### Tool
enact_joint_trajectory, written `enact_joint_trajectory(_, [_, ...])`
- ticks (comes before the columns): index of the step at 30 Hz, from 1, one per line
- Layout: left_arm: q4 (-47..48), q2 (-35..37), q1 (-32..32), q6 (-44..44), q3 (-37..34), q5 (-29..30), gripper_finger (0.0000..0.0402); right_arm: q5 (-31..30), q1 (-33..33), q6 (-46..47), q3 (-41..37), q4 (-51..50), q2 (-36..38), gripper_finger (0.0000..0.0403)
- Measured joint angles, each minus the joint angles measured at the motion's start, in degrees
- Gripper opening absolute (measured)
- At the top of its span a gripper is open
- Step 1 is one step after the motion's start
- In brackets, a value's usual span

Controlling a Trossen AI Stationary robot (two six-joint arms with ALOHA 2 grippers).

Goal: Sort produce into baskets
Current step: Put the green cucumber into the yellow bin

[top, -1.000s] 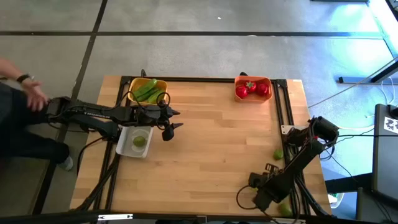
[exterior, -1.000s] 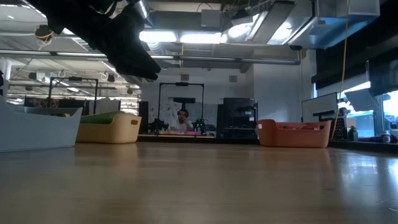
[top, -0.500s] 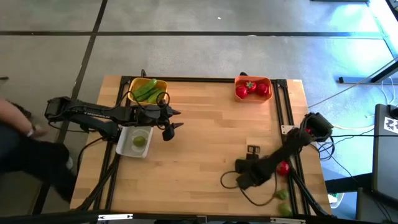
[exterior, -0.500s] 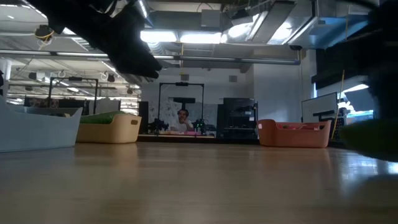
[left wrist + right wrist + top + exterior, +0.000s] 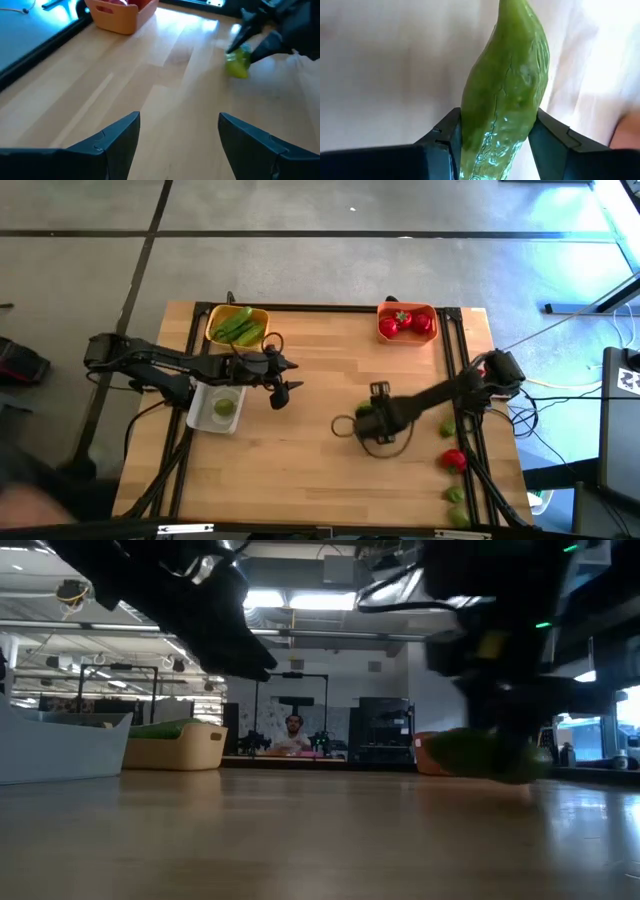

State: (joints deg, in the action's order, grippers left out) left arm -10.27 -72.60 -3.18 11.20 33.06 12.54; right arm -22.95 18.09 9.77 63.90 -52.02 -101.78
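Observation:
My right gripper [image 5: 362, 414] is over the middle of the table, shut on a long green cucumber piece [image 5: 505, 95], which also shows in the low view [image 5: 480, 755]. My left gripper [image 5: 282, 386] is open and empty, hovering just right of the whitish tray [image 5: 203, 393], which holds one small round green piece [image 5: 222, 407]. The yellow basket [image 5: 214, 313] at the far left holds green cucumber pieces. The orange basket [image 5: 381, 310] at the far right holds round red pieces. My right gripper pinches the cucumber piece between its two fingers, on its two long sides [image 5: 470, 125]. The piece's other end [image 5: 517, 10] sticks out forward past the fingertips. In the low view the piece lies roughly level, a little above the table.
Loose pieces lie by the table's right edge: a small green one [image 5: 447, 426], a red one [image 5: 454, 459] and more green ones [image 5: 457, 494] toward the near right corner. Bare wood lies between the two arms and along the near side.
My right gripper has travelled from the near right corner toward the left and far edges, to the table's middle, and now shows the cucumber piece in its fingers. The person at the table's left has moved away.

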Motion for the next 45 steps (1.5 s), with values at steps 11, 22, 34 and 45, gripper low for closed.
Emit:
enact_joint_trajectory(11, [-8.6,-9.0,2.8,1.0,0.0,-0.1,0.0263,8.7,-11.5,-16.1,0.2,16.2,-1.8,0.0163])
enact_joint_trajectory(22, [-14.7,-13.5,3.2,2.2,0.1,-0.1,0.0263,10.3,-13.0,-20.5,-0.7,22.4,-2.4,0.0196])
enact_joint_trajectory(34, [-15.7,-13.6,3.2,1.6,0.5,-1.7,0.0263,9.5,-12.9,-19.0,-0.9,17.6,-1.4,0.0308])
enact_joint_trajectory(45, [-15.2,-21.0,3.5,-5.2,9.2,-1.9,0.0263,13.1,-12.8,-14.7,-3.4,8.9,7.9,0.0285])
